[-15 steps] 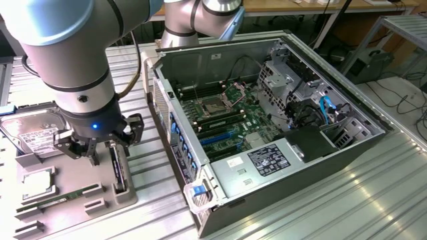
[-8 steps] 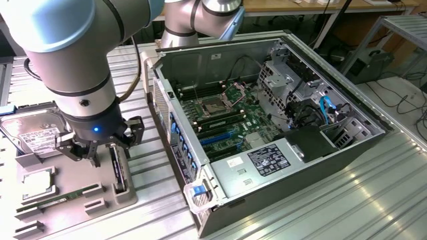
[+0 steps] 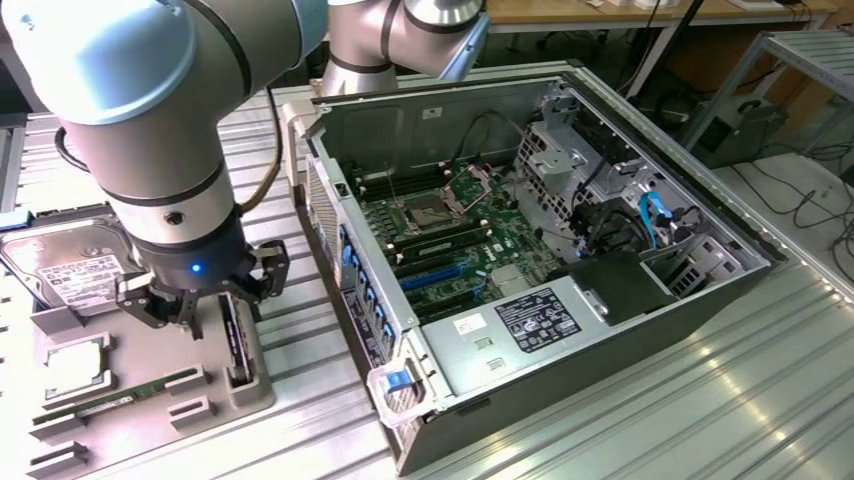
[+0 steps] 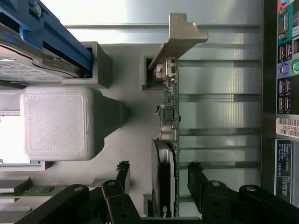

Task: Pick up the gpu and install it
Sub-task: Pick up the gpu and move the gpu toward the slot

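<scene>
My gripper [image 4: 159,170] points straight down, jaws spread wide and holding nothing, with one finger on each side of the gpu [image 4: 169,116] and neither touching it. The gpu stands on edge in a slot of the gray tray [image 3: 147,345]. My arm [image 3: 147,120] rises vertically above. Beyond, toward the exterior view's right, lies the open computer case [image 3: 627,370].

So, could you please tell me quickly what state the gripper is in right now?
Gripper: open, straddling the gpu that stands on edge in its holder, not closed on it.
</scene>
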Tool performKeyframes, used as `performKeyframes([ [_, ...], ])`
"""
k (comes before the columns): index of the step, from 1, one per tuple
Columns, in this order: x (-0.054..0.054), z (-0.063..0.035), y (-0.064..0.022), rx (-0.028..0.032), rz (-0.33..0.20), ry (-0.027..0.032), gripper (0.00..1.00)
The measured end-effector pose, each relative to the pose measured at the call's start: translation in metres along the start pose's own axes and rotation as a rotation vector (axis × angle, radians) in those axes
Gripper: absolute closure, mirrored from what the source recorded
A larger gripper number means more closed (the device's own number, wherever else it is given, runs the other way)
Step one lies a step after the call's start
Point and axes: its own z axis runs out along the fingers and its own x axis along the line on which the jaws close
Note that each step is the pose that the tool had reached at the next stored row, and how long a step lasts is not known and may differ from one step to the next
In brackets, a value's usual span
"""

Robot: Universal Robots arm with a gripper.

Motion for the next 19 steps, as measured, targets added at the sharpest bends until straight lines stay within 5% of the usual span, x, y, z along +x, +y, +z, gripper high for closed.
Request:
performKeyframes([
  [11, 0.000, 0.0105, 0.0010, 0.0001, 0.000, 0.0041, 0.38],
  [16, -0.002, 0.0108, 0.0010, 0.0003, 0.001, 0.0040, 0.53],
  [19, -0.003, 0.0109, 0.0010, 0.0004, 0.002, 0.0040, 0.53],
])
